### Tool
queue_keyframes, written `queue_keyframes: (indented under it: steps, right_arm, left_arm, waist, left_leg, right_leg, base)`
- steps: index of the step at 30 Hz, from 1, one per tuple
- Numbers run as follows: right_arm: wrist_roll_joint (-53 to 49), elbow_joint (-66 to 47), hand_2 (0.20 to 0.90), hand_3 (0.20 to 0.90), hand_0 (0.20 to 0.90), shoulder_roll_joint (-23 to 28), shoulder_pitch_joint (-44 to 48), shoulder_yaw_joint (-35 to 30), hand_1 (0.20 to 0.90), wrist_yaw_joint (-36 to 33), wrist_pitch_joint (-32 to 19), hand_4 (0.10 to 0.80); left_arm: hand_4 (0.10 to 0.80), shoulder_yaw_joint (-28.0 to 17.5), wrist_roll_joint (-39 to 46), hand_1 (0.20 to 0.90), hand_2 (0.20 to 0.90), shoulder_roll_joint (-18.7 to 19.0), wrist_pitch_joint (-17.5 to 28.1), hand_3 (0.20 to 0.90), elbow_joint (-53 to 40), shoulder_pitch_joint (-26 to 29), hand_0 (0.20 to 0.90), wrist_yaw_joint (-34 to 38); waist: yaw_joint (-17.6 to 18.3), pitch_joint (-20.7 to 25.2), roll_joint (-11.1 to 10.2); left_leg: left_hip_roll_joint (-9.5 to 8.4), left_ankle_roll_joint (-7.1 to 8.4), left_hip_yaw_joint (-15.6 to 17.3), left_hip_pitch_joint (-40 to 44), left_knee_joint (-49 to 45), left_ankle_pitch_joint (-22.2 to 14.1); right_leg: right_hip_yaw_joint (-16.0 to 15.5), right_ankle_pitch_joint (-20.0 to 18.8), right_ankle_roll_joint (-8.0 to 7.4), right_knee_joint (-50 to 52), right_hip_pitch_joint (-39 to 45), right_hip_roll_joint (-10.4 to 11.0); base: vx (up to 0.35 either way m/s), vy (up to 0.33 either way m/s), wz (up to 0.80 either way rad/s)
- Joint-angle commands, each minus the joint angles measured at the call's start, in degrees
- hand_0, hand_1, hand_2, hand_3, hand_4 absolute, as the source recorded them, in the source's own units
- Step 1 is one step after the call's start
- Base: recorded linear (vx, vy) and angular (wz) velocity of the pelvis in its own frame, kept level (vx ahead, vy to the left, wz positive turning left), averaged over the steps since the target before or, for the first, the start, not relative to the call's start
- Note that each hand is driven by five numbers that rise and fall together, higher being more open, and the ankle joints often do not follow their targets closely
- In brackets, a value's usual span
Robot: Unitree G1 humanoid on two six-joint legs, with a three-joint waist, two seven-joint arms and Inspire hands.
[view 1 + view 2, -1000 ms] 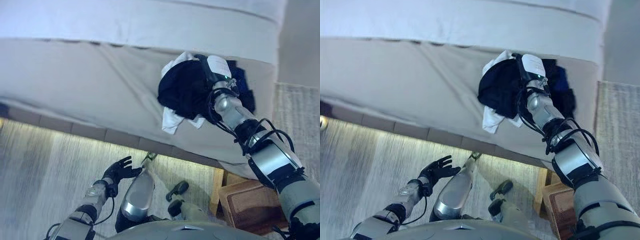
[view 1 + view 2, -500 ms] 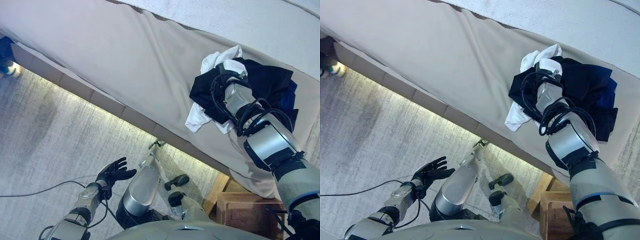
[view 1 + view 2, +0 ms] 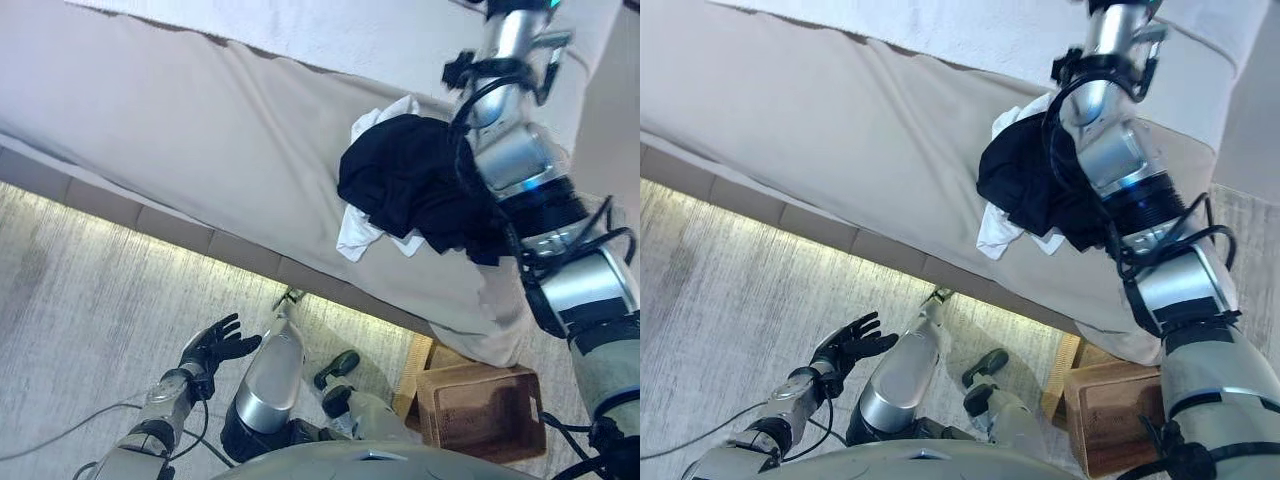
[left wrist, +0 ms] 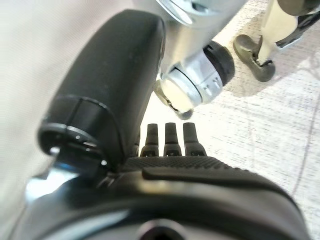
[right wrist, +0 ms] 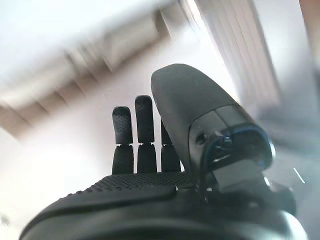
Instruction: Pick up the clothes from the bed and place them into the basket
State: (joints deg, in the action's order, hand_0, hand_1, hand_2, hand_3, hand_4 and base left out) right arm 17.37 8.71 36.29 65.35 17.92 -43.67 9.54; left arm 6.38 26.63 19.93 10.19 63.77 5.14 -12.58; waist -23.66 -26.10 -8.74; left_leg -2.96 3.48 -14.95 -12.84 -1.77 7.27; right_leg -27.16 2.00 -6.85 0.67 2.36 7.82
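A pile of black and white clothes [image 3: 410, 195] lies on the beige bed [image 3: 180, 130] near its right end. My right arm rises over the pile and past the top of the eye views. In the right wrist view my right hand [image 5: 145, 150] is closing and holds nothing. My left hand [image 3: 212, 345] is open and empty, low over the floor in front of the bed; its straight fingers [image 4: 170, 140] also show in the left wrist view. A brown basket [image 3: 480, 410] stands on the floor below the bed's right corner.
A white blanket [image 3: 330, 30] covers the far part of the bed. A lit strip runs under the bed's front edge [image 3: 150, 225]. A grey rug [image 3: 70, 330] covers the floor before the bed.
My right arm has lifted off the clothes pile and swung upward with an empty hand. The pile stays on the bed. The camera has shifted. The left hand has kept its pose.
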Motion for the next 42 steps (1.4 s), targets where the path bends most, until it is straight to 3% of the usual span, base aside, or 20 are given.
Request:
queue_keyframes:
  steps: [1,6,9,10,11,14,16,19,25,31,39,42]
  right_arm:
    - [3.3,-4.3,0.3,0.2,0.3,4.9,-3.4,-2.8,0.3,-6.8,-2.1,0.1]
    - [0.7,-10.0,0.3,0.2,0.3,8.5,-6.8,-5.9,0.3,-5.6,-0.2,0.1]
    - [-5.3,-9.6,0.3,0.2,0.3,9.7,-9.5,-5.9,0.3,2.4,1.1,0.1]
    - [-7.3,-8.5,0.507,0.442,0.507,9.8,-10.7,-5.0,0.507,8.3,2.0,0.342]
    - [-10.3,-6.7,0.9,0.9,0.9,10.4,-13.5,-3.4,0.9,18.2,3.9,0.8]
    - [-14.6,-4.9,0.9,0.9,0.9,11.1,-17.3,-1.4,0.9,26.8,3.4,0.8]
    - [-12.6,1.1,0.9,0.9,0.9,9.1,-20.1,-0.5,0.9,36.1,0.2,0.8]
    - [-9.3,9.8,0.9,0.9,0.9,5.8,-20.1,2.9,0.9,40.1,-1.5,0.8]
    - [-5.2,23.4,0.9,0.9,0.9,1.4,-14.7,9.4,0.9,40.7,2.3,0.8]
    - [-4.8,41.5,0.9,0.9,0.9,-1.7,-4.5,13.6,0.9,36.2,5.3,0.8]
    - [-3.9,54.1,0.9,0.9,0.9,-2.1,1.0,14.1,0.9,34.0,9.7,0.8]
    - [2.4,57.1,0.9,0.9,0.9,-1.8,2.1,15.0,0.9,36.9,14.1,0.8]
  left_arm:
    - [0.8,1.7,-4.8,0.9,0.9,-0.6,-0.2,0.9,1.0,-7.9,0.9,0.7]
    - [0.8,1.2,-8.7,0.9,0.9,-1.5,-1.7,0.9,2.9,-9.2,0.9,1.9]
    - [0.8,0.8,-10.1,0.9,0.9,-1.8,-3.8,0.9,3.4,-8.9,0.9,2.2]
    - [0.8,0.5,-10.0,0.9,0.9,-1.6,-4.6,0.9,3.1,-8.8,0.9,2.0]
    - [0.8,0.2,-9.1,0.9,0.9,-1.3,-5.5,0.9,2.7,-8.5,0.9,1.6]
    - [0.8,0.6,-8.4,0.9,0.9,-1.0,-5.8,0.9,2.3,-8.3,0.9,1.4]
    - [0.8,0.9,-8.8,0.9,0.9,-1.1,-5.8,0.9,2.3,-8.3,0.9,1.2]
    - [0.8,2.4,-9.2,0.9,0.9,-1.2,-6.3,0.9,1.7,-8.0,0.9,1.2]
    - [0.8,4.9,-9.9,0.9,0.9,0.2,-7.4,0.9,0.5,-6.9,0.9,0.8]
    - [0.8,5.5,-7.3,0.9,0.9,4.3,-6.3,0.9,0.0,-2.1,0.9,-0.4]
    - [0.8,5.4,-3.7,0.9,0.9,4.3,-3.7,0.9,0.5,-0.6,0.9,-0.8]
    - [0.8,5.7,-2.3,0.9,0.9,3.9,-2.7,0.9,0.4,-0.5,0.9,-1.3]
  waist:
    - [2.1,12.1,0.9]
    - [4.3,16.7,0.6]
    - [6.3,19.0,1.0]
    - [6.8,19.3,1.1]
    - [7.8,19.8,1.3]
    - [8.7,20.1,1.1]
    - [8.7,19.9,0.9]
    - [7.2,18.8,0.9]
    - [2.3,15.4,0.9]
    - [-3.6,8.0,1.1]
    - [-7.0,3.8,2.5]
    - [-7.6,2.5,3.3]
  left_leg:
    - [1.51,-4.32,5.8,7.6,6.0,-7.1]
    - [1.24,-4.41,7.6,11.0,6.3,-8.4]
    - [1.04,-4.26,9.2,13.0,6.4,-8.9]
    - [1.11,-4.0,9.8,13.7,6.3,-9.3]
    - [1.15,-3.86,10.7,14.4,6.3,-9.2]
    - [1.45,-3.71,11.3,14.8,6.4,-8.8]
    - [1.44,-3.4,11.2,15.4,6.3,-8.6]
    - [1.34,-3.16,10.1,15.7,5.8,-8.2]
    - [0.79,-2.97,6.4,12.7,3.1,-7.7]
    - [0.69,-3.12,2.8,5.8,1.2,-7.3]
    - [0.0,-3.22,0.9,0.1,1.8,-5.1]
    - [-0.06,-3.22,0.7,-1.4,1.7,-4.7]
  right_leg:
    - [2.5,3.0,2.15,4.0,-0.9,-2.0]
    - [4.1,3.0,1.79,1.9,1.8,-2.8]
    - [5.1,2.6,1.89,1.0,3.0,-2.9]
    - [5.6,2.8,2.04,0.8,3.5,-3.0]
    - [6.2,2.6,2.26,0.3,4.0,-3.2]
    - [6.3,2.2,2.63,-0.4,4.6,-3.5]
    - [5.8,2.7,3.13,-0.2,5.8,-3.6]
    - [4.0,3.4,3.7,0.6,7.4,-3.4]
    - [0.6,4.5,4.11,3.3,7.6,-2.5]
    - [-2.2,6.0,4.06,7.6,3.3,-1.2]
    - [-5.5,5.9,4.01,10.1,-0.7,0.8]
    - [-6.2,6.1,3.98,11.8,-2.5,1.7]
  base:
    - [0.071,-0.071,-0.19]
    - [0.072,-0.055,-0.23]
    - [0.062,-0.014,-0.35]
    - [0.033,-0.016,-0.19]
    - [0.038,-0.03,-0.22]
    - [0.042,-0.038,-0.2]
    - [0.089,-0.014,-0.12]
    - [0.092,0.017,-0.03]
    - [0.012,0.004,0.28]
    - [-0.149,-0.041,0.43]
    - [-0.054,0.046,0.27]
    - [-0.018,0.083,0.2]
